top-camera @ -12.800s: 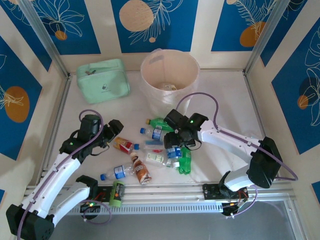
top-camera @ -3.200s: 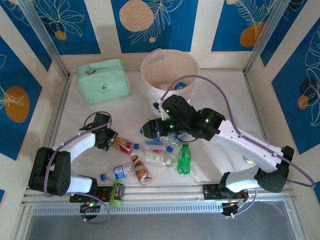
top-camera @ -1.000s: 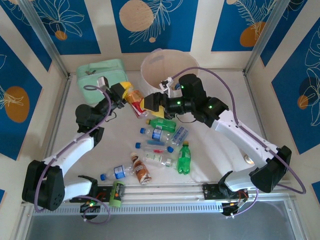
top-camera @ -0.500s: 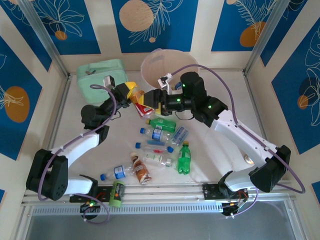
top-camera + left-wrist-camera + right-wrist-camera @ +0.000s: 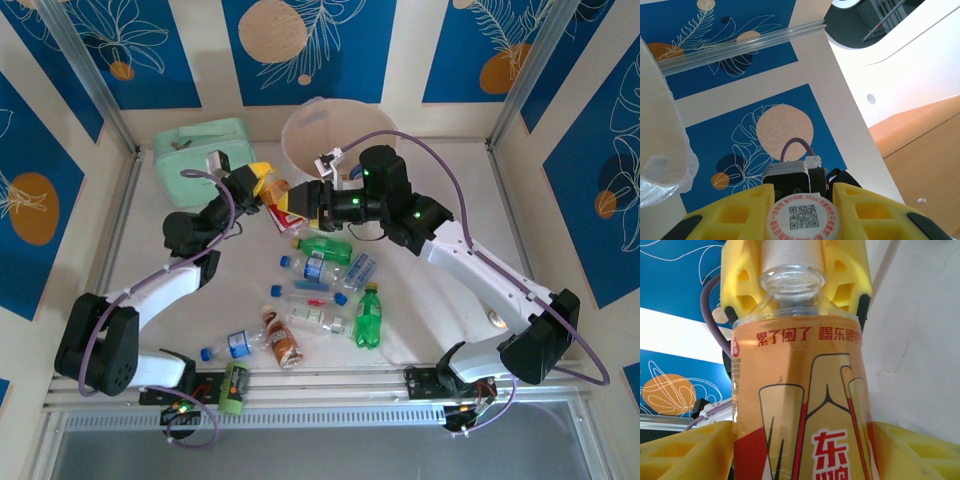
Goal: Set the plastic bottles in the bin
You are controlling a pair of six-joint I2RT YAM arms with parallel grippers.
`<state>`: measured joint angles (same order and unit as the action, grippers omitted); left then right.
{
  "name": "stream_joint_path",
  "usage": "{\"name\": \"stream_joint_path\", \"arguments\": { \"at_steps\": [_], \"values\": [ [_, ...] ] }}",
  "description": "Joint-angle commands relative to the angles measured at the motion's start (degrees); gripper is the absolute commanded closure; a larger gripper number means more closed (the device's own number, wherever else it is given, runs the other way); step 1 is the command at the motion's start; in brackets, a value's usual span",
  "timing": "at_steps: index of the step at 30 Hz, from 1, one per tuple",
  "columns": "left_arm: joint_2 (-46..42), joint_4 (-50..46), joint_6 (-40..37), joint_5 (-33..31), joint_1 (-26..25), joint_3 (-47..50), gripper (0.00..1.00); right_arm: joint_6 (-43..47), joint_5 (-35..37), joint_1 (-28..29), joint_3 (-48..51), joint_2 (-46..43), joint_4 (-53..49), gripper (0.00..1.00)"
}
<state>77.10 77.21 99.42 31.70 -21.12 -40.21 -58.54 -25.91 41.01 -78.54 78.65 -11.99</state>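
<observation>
Your right gripper (image 5: 302,205) has narrowed around orange-labelled bottle (image 5: 283,203) (firm hold? cannot tell); left gripper (image 5: 266,184) pinches cap end, long axis spanning both, bin (image 5: 392,128) just behind.

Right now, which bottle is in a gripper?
The orange-labelled bottle, clamped in the left gripper; most other bottles lie on the table.

"累了困了" on label of bottle (image 5: 800,390)

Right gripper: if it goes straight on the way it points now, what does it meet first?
The right gripper would meet the orange-labelled bottle first: it sits between the fingers. Beyond its cap is the left gripper, shut on it; the gap is hard to judge.
</observation>
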Motion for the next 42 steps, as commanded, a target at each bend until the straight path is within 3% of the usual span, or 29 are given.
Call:
{"name": "stream_joint_path", "arguments": {
  "at_steps": [1, 3, 8, 12, 19, 24, 28, 35, 42],
  "values": [
    [1.22, 2.24, -1.24, -0.94, -0.50, 0.21, 0.79, 0.01, -1.82, 0.65, 0.41, -0.25, 1.54, 0.34],
    [1.30, 1.67, -1.66, -1.17, -0.50, 0.47, 0.74, 0.00, -1.72, 0.65, 0.33, -0.23, 1.45, 0.37],
    [0.86, -1.25, -3.64, -2.34, -0.50, 1.62, 0.24, 0.23, -1.19, 0.60, 0.52, -0.61, 1.20, 0.44],
    [-0.33, -4.25, -5.93, -1.65, -0.50, 1.29, 0.00, 0.88, -0.31, 0.31, 0.15, -0.94, -0.51, 0.47],
    [-7.86, -23.00, -14.98, -0.22, 1.33, 0.69, 0.00, 4.14, 3.01, -2.08, -2.02, -2.05, -7.42, 0.50],
    [-19.23, -63.02, -32.99, -7.64, 3.01, -4.49, 0.00, 7.35, 4.96, -4.71, -5.81, -2.50, -13.82, 0.51],
    [-25.05, -83.19, -42.10, -16.19, 2.97, -8.58, 0.00, 9.69, 5.78, -6.96, -9.94, -2.30, -17.40, 0.52],
    [-27.55, -92.39, -45.09, -17.42, 3.02, -7.55, 0.01, 13.48, 8.13, -11.53, -18.41, 0.78, -23.04, 0.51],
    [-30.14, -98.00, -47.63, -17.87, 2.93, -6.24, 0.01, 18.85, 12.34, -15.04, -30.97, 9.45, -30.96, 0.52]
  ]
}}
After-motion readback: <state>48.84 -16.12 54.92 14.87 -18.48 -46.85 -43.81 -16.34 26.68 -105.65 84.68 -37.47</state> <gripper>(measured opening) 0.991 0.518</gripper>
